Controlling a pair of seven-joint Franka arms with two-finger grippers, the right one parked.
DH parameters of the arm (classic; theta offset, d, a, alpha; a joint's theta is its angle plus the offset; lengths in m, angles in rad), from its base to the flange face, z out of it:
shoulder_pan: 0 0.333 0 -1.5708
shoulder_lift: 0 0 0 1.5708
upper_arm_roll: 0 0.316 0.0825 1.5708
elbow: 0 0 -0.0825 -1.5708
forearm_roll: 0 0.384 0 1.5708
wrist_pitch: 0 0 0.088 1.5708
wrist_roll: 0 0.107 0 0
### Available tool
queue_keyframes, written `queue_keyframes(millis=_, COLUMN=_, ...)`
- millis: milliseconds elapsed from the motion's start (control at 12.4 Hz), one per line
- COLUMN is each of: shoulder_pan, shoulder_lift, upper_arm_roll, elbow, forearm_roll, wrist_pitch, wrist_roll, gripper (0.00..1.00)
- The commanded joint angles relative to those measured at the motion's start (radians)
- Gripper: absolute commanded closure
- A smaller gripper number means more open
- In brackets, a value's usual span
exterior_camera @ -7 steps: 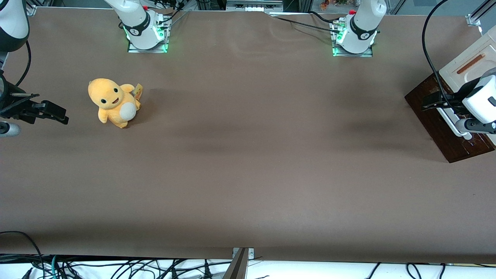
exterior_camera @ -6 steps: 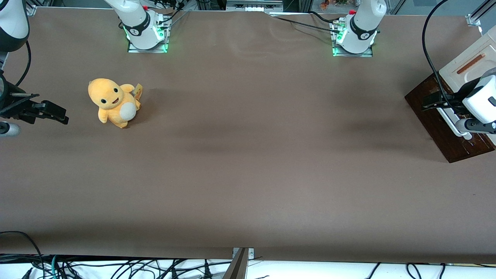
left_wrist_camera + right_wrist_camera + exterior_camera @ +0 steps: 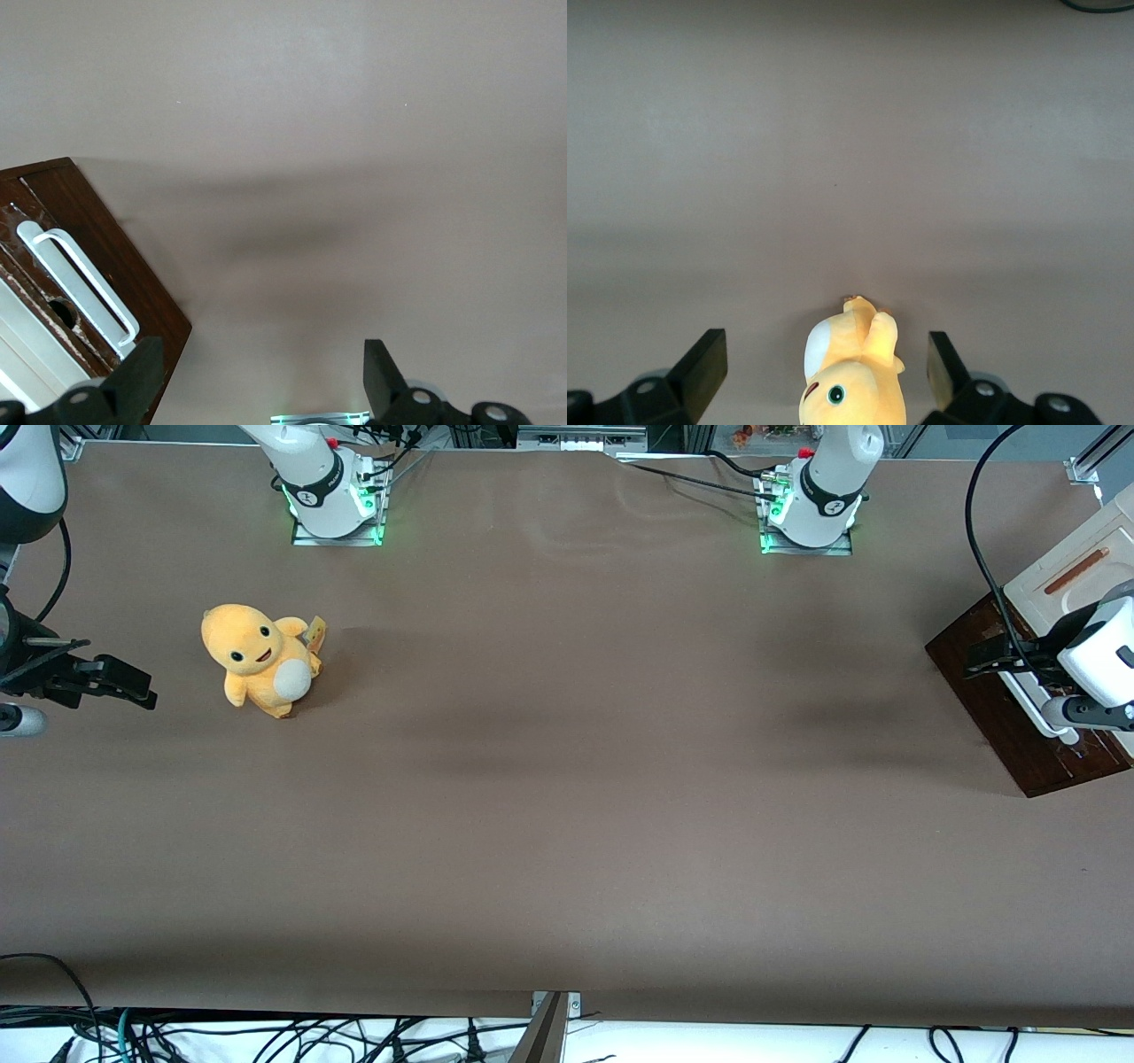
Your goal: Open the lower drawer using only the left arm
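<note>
A small orange-yellow plush toy with a white belly and black eyes (image 3: 260,659) lies on its back on the brown bench (image 3: 567,797), toward the parked arm's end. Tangled black cables (image 3: 266,1036) hang below the bench's edge nearest the front camera.

Open claw (image 3: 257,390) hangs over bare table (image 3: 354,177) beside lower drawer (image 3: 106,257).

The lower drawer (image 3: 1019,700) — dark brown front, white bar handle — sits at the working arm's table end.
</note>
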Motion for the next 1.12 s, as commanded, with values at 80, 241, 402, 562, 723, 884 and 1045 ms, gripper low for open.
queue_keyframes(millis=80, shoulder_pan=-0.001, shoulder_lift=0.007, upper_arm_roll=0.003, elbow=0.021, forearm_roll=-0.004, wrist_pitch=-0.005, wrist_roll=0.005, gripper=0.00)
queue_keyframes(millis=241, shoulder_pan=0.003, shoulder_lift=0.007, upper_arm_roll=0.003, elbow=0.023, forearm_roll=-0.003, wrist_pitch=-0.005, wrist_roll=0.005, gripper=0.00)
queue_keyframes(millis=402, shoulder_pan=0.000, shoulder_lift=0.007, upper_arm_roll=0.003, elbow=0.024, forearm_roll=-0.007, wrist_pitch=-0.005, wrist_roll=0.004, gripper=0.00)
queue_keyframes(millis=562, shoulder_pan=-0.004, shoulder_lift=0.007, upper_arm_roll=0.002, elbow=0.023, forearm_roll=-0.007, wrist_pitch=-0.010, wrist_roll=0.004, gripper=0.00)
queue_keyframes(millis=723, shoulder_pan=-0.002, shoulder_lift=0.007, upper_arm_roll=0.003, elbow=0.023, forearm_roll=-0.007, wrist_pitch=-0.010, wrist_roll=0.004, gripper=0.00)
queue_keyframes(millis=884, shoulder_pan=0.001, shoulder_lift=0.007, upper_arm_roll=0.003, elbow=0.020, forearm_roll=-0.007, wrist_pitch=-0.010, wrist_roll=0.005, gripper=0.00)
queue_keyframes(millis=1045, shoulder_pan=-0.004, shoulder_lift=0.008, upper_arm_roll=0.003, elbow=0.018, forearm_roll=-0.007, wrist_pitch=-0.010, wrist_roll=0.005, gripper=0.00)
